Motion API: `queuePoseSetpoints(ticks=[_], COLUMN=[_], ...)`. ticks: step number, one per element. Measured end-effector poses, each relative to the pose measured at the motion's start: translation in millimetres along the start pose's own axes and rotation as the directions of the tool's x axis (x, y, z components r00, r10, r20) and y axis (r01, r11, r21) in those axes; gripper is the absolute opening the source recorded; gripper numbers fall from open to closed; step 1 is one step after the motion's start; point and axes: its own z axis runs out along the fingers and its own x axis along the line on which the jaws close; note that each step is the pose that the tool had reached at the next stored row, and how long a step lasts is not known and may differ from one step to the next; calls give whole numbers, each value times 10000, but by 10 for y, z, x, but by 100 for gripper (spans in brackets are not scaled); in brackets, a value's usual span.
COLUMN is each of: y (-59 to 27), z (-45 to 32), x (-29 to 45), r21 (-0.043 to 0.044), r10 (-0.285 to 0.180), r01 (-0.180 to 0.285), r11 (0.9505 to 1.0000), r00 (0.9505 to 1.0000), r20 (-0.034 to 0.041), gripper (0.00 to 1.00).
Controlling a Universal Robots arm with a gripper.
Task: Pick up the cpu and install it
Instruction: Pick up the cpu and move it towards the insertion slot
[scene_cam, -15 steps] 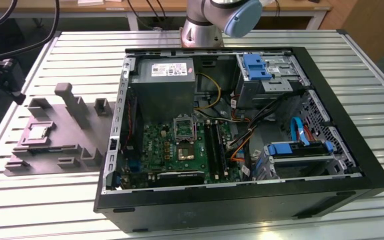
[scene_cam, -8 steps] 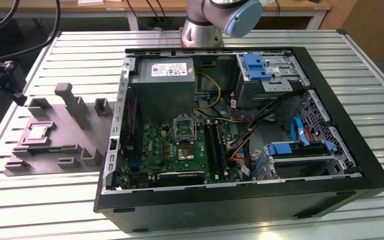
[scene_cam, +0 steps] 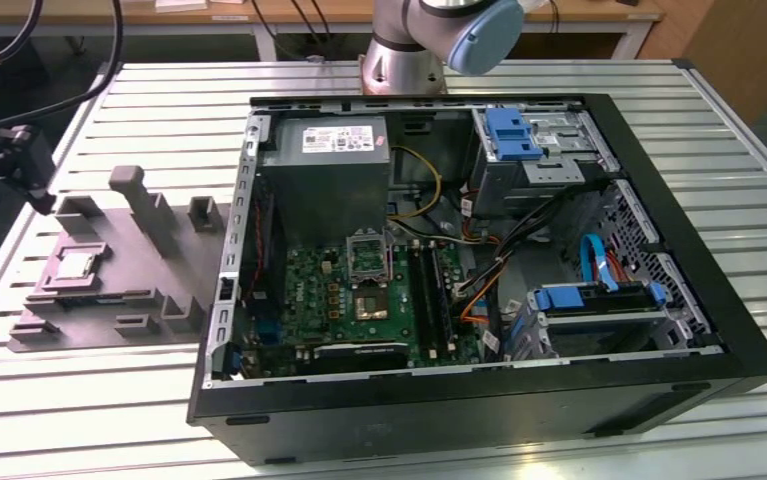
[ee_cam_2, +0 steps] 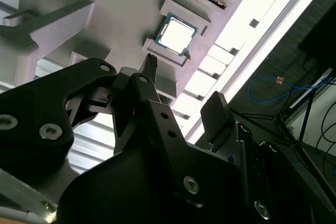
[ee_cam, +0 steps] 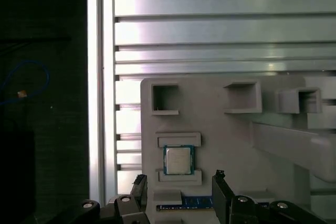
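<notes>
The cpu [scene_cam: 74, 265] is a small silvery square lying flat in a framed recess of the grey plastic fixture [scene_cam: 143, 285], on the slatted table at the exterior view's left. My gripper [scene_cam: 23, 175] hangs above the fixture's far left edge, clear of it. In the first wrist view the cpu [ee_cam: 178, 160] lies just beyond the gap of my open gripper [ee_cam: 179, 179], whose two dark fingertips [ee_cam: 219, 177] stand apart with nothing between them. In the second wrist view the cpu [ee_cam_2: 175, 34] also lies past the gripper [ee_cam_2: 181, 85]. The metal-framed socket [scene_cam: 367, 258] sits on the green board inside the case.
An open black computer case [scene_cam: 650, 200] fills the exterior view's middle and right, with a power supply [scene_cam: 327, 170], cables and blue drive brackets [scene_cam: 513, 133]. Upright posts [scene_cam: 136, 195] rise from the fixture near the cpu. A blue-green board strip [ee_cam: 197, 201] lies in the fixture by the fingers.
</notes>
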Motion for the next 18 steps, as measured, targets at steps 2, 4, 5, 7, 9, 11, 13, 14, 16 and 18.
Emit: queuePoseSetpoints(ticks=[2,4,5,7,9,11,13,14,16,18], y=[-1,-1,-1,-2,-2,-3,-3,-4,-4,-5], z=[12,23,29,40,52,65,79,84,95,107], x=[0,0,0,0,0,0,0,0,0,0], r21=[0,0,0,0,-1,-1,0,0,0,0], r10=[0,0,0,0,0,0,0,0,0,0], r01=[0,0,0,0,0,0,0,0,0,0], r11=[10000,10000,10000,10000,10000,10000,10000,10000,10000,10000], r00=[10000,10000,10000,10000,10000,10000,10000,10000,10000,10000], r20=[0,0,0,1,0,1,0,0,0,0], gripper=[60,60,60,60,60,60,60,60,60,60])
